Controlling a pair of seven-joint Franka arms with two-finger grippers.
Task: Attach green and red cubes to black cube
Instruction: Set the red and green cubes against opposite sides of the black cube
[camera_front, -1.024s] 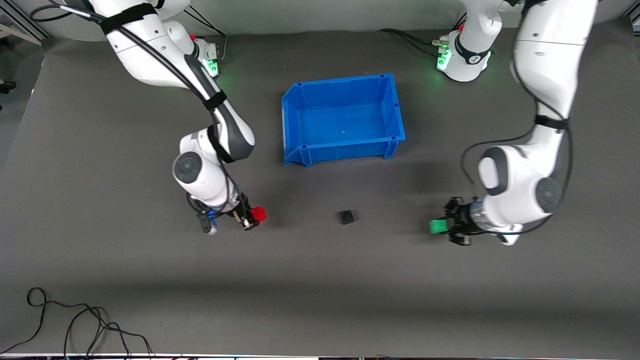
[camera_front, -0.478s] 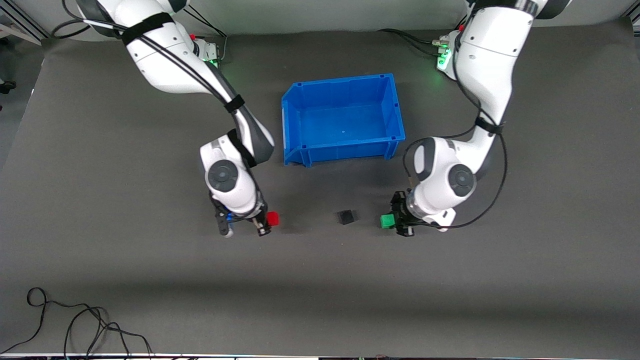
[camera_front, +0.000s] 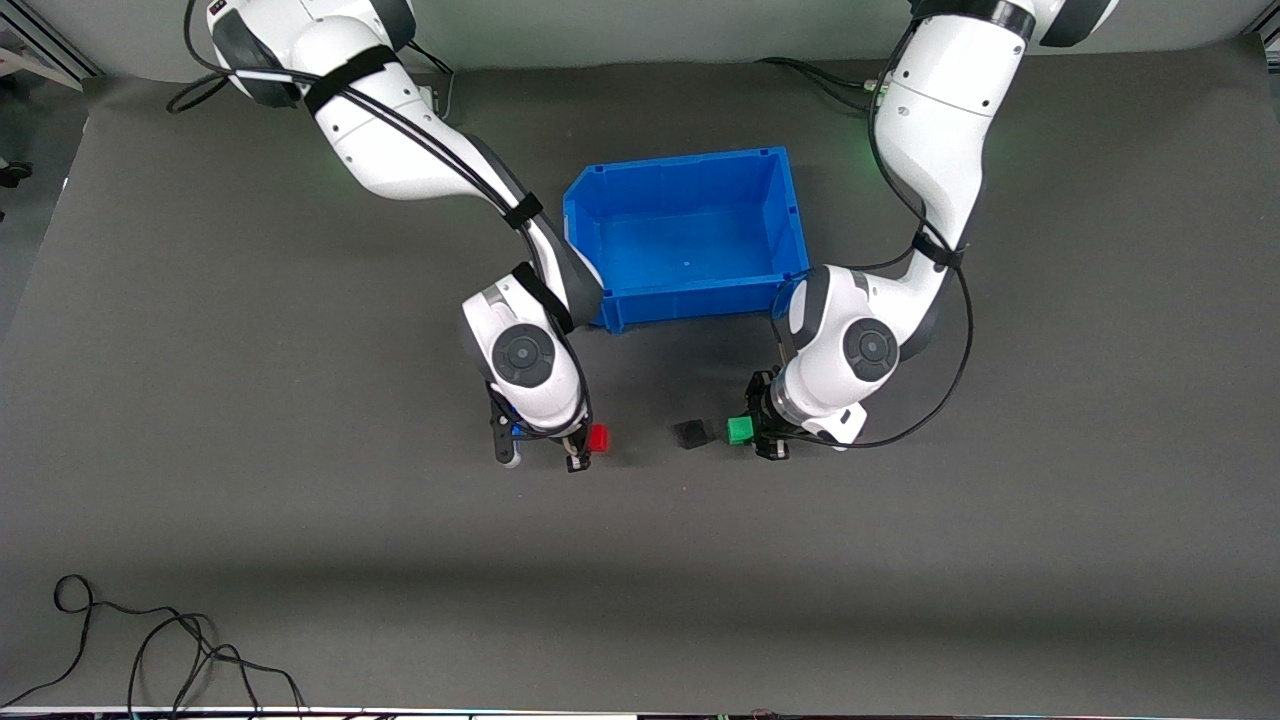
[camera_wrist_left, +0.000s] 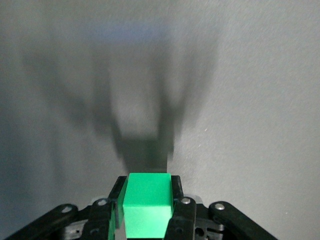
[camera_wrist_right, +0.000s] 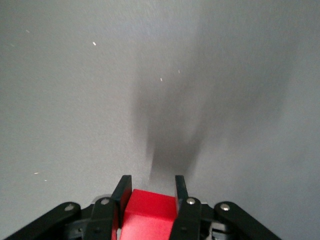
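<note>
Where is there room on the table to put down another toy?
The mat nearer the camera than the black cube is bare. It is crowded between the blue bin, the red cube and the green cube.

No readable text, labels, brands or numbers anywhere: nothing legible on the arms, the cubes, the bin or the mat in any view.

Our two glossy white robot arms

We see grey round joint caps (camera_front: 524, 354), black straps, looped black cables (camera_front: 940, 340), and black metal gripper fingers (camera_wrist_left: 181, 210) with silver screws.
</note>
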